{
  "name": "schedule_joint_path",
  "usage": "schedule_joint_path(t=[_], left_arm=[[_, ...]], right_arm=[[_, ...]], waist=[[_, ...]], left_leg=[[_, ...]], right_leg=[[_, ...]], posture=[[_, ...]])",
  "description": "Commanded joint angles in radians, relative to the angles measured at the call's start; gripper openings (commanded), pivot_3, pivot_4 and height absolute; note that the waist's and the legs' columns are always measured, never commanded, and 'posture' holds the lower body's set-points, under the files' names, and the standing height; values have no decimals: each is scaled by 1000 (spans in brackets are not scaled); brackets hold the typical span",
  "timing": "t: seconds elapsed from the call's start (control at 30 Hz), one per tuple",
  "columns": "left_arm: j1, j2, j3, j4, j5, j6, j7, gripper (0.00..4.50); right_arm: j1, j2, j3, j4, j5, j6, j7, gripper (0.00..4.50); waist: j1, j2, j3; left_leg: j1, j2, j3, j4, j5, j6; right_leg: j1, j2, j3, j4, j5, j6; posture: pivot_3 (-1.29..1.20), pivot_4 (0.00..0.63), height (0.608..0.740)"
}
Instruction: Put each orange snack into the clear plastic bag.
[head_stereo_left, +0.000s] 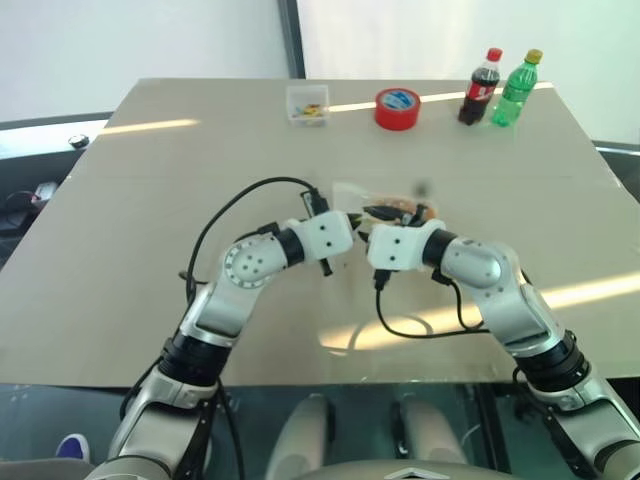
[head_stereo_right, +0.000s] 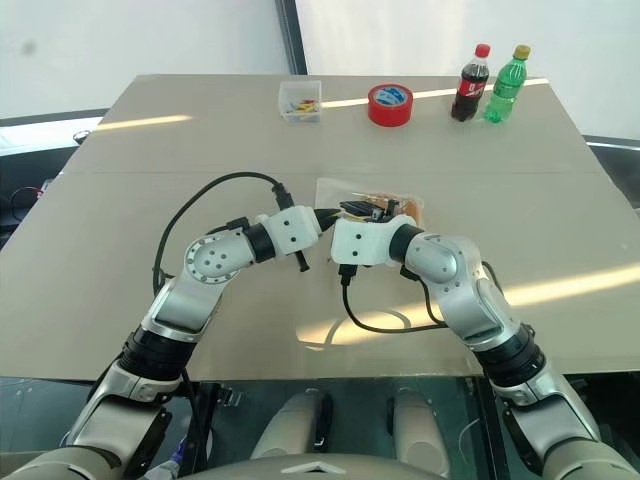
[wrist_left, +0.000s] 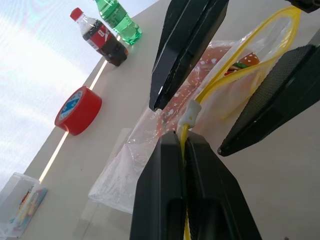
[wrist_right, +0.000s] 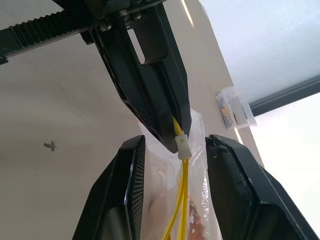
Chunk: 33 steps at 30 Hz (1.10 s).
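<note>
Your left gripper is pinching the yellow zip strip of the floppy clear plastic bag with its black fingers fully closed, right by the small white slider. Your right gripper is standing with its fingers apart on either side of that strip, gripping nothing. The bag is hanging between both grippers above the beige table, with an orange-brown wrapped snack lying inside it.
</note>
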Motion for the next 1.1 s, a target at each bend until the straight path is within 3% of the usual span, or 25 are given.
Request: schedule_joint_path(t=[0.03, 0.17, 0.6, 1.1], left_arm=[[-11, 3, 5, -42, 3, -7, 6, 0], [-11, 2, 4, -43, 3, -9, 8, 0], [-14, 0, 9, -36, -4, -12, 10, 0], [-26, 31, 50, 28, -10, -39, 25, 0]], right_arm=[[-11, 1, -9, -19, 2, -20, -7, 1417], [-11, 0, -10, -17, 0, -21, -8, 126], [-3, -7, -20, -8, -10, -22, -17, 126], [153, -172, -169, -26, -26, 26, -65, 126]], waist=[[0, 0, 0], [0, 0, 0], [0, 0, 0], [2, 0, 0]], left_leg=[[0, 0, 0, 0, 0, 0], [0, 0, 0, 0, 0, 0], [0, 0, 0, 0, 0, 0], [0, 0, 0, 0, 0, 0]], right_leg=[[0, 0, 0, 0, 0, 0], [0, 0, 0, 0, 0, 0], [0, 0, 0, 0, 0, 0], [0, 0, 0, 0, 0, 0]], posture=[[0, 150, 740], [0, 150, 740], [0, 150, 740], [0, 150, 740]])
